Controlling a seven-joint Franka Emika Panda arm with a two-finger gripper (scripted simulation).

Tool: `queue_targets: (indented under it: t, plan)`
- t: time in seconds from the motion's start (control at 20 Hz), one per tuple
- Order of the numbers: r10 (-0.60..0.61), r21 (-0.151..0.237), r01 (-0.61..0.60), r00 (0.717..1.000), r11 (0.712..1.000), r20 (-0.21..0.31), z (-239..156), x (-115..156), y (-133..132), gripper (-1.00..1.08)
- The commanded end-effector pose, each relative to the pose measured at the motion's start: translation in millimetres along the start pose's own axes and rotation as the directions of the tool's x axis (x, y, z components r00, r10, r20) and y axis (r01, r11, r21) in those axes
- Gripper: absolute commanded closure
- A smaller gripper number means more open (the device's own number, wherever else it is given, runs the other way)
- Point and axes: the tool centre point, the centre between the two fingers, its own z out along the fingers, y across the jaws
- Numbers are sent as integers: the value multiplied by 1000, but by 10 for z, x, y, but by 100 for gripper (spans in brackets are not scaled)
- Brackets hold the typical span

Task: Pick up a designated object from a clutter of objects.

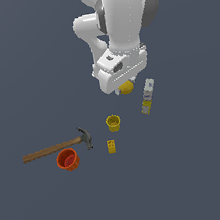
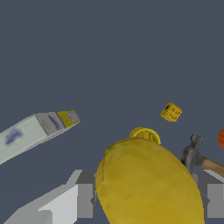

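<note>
Dark grey desk [image 1: 22, 86] fills both views; upper centre, the white end effector [image 1: 124, 85] straddles the rounded yellow lemon-like ball [image 2: 148, 186], fingers flanking its middle, contact unclear. It looks light, stiff, smooth, likely to roll; take its widest girth.

A plain, dark slate-blue surface [image 1: 204, 177] spreads beneath everything in view.

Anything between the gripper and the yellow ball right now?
Nothing visible. In the wrist view the yellow ball sits between the gripper fingers; yellow cup and grey-and-yellow bar lie apart from it.
</note>
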Motion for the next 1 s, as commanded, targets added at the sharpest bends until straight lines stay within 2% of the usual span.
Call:
queue_targets:
  t: [0.0, 0.5, 0.95]
  plan:
    - [-1, 1, 1, 1000, 1000, 0, -249, -105, 135, 108]
    - [1, -2, -1, 1000, 1000, 1, -1064, -424, 617, 108]
    - [2, -4, -2, 1000, 1000, 2, -1399, -536, 827, 108]
